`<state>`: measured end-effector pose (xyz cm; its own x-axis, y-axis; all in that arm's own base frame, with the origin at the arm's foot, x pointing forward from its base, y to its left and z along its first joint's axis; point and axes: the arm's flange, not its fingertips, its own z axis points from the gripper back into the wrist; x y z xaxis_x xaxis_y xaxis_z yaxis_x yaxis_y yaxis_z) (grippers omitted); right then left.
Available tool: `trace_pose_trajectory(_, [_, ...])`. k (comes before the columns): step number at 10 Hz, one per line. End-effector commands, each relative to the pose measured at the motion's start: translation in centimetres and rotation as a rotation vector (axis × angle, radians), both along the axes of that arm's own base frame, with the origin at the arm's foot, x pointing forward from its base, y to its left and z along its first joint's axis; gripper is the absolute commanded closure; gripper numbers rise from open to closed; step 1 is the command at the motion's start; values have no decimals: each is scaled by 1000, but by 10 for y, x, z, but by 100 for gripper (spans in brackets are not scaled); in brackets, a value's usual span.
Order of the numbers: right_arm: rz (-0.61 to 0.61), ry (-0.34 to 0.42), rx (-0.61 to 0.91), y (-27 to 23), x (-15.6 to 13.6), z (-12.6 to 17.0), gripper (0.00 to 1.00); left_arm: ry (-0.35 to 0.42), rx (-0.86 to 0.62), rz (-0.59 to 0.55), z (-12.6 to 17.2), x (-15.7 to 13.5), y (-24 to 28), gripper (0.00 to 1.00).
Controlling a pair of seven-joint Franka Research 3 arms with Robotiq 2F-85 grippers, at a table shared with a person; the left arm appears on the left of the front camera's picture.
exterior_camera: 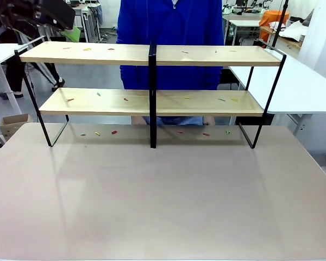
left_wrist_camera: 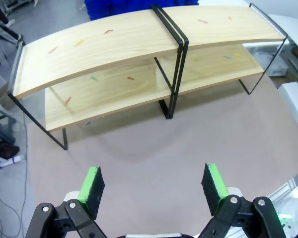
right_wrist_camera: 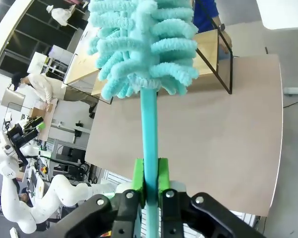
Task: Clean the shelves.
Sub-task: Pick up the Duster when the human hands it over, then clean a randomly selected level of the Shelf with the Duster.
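Tabletop (exterior_camera: pixel 163 206) carries the shelves (exterior_camera: pixel 98 53); left fingers (left_wrist_camera: pixel 93 186) gape apart, right fingers (right_wrist_camera: pixel 138 174) clamp a teal duster (right_wrist_camera: pixel 150 124).

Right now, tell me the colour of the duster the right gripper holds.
Turquoise duster, handle and fluffy head alike; clearest in the right wrist view.
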<state>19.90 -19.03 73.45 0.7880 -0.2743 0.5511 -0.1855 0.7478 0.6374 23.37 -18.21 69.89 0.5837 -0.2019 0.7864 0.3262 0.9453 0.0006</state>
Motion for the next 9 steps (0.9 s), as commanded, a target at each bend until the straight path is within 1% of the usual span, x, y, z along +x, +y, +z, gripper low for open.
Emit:
trace_pose_trajectory(1, [11, -11, 17, 2, 2, 2, 100, 1, -1, 1, 0, -1, 1, 0])
trace_pose_trajectory(8, [11, -11, 17, 2, 2, 2, 100, 1, -1, 1, 0, -1, 1, 0])
trace_pose_trajectory(9, [0, 1, 1, 0, 1, 0, 87, 1, -1, 1, 0, -1, 1, 0])
